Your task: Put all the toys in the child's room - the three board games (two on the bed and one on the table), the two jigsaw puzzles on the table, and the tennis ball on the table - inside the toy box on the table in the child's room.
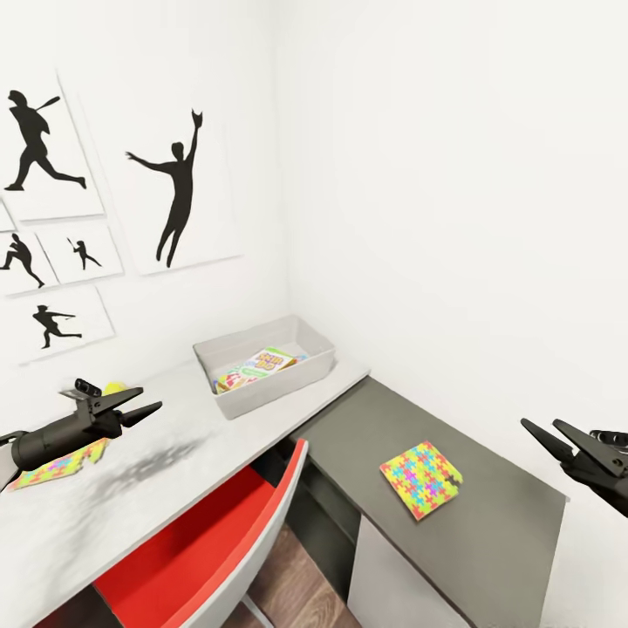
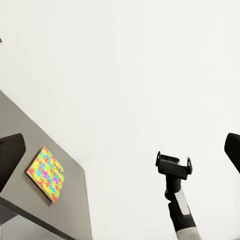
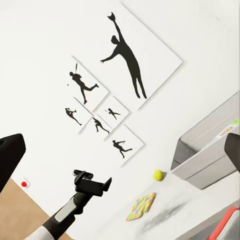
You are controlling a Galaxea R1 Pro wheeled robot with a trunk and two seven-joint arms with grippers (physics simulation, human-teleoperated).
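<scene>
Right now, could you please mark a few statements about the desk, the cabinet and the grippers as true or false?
1. A jigsaw puzzle lies on the dark-grey cabinet top. True.
2. The toy box is empty. False: a colourful board game lies inside it.
3. The left gripper grips the tennis ball. False: it is open and holds nothing; the ball sits on the white table.
4. A second puzzle lies on the table. True.
5. The right gripper is open and empty. True.
</scene>
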